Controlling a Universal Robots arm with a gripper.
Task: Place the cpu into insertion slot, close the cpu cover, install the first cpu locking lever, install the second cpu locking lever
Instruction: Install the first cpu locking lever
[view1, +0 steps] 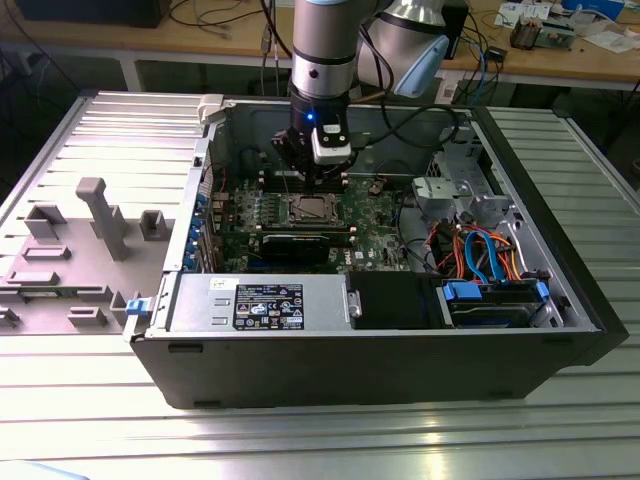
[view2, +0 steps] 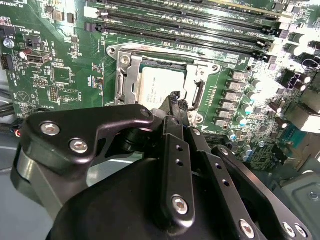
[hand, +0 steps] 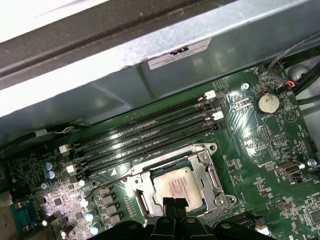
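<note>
The cpu (view2: 156, 86) lies flat in the insertion slot (view1: 296, 212) on the green board, its silvery top facing up. The cpu cover (hand: 199, 162) is down around it as a metal frame, with the chip (hand: 174, 184) showing through its window. My gripper (view2: 176, 101) hangs just above one edge of the chip, its black fingertips pressed together with nothing between them. In the first wrist view the gripper (hand: 175, 202) overlaps the chip's near edge. From the exterior view the gripper (view1: 318, 185) is inside the open computer case, right over the socket.
Long memory slots (hand: 145, 132) run beside the socket, below the case wall (hand: 125, 60). A coin battery (hand: 266, 102) sits on the board. The power supply (view1: 260, 300) and a drive bay with coloured cables (view1: 480, 255) fill the case front. A grey fixture tray (view1: 90, 220) lies at the exterior view's left.
</note>
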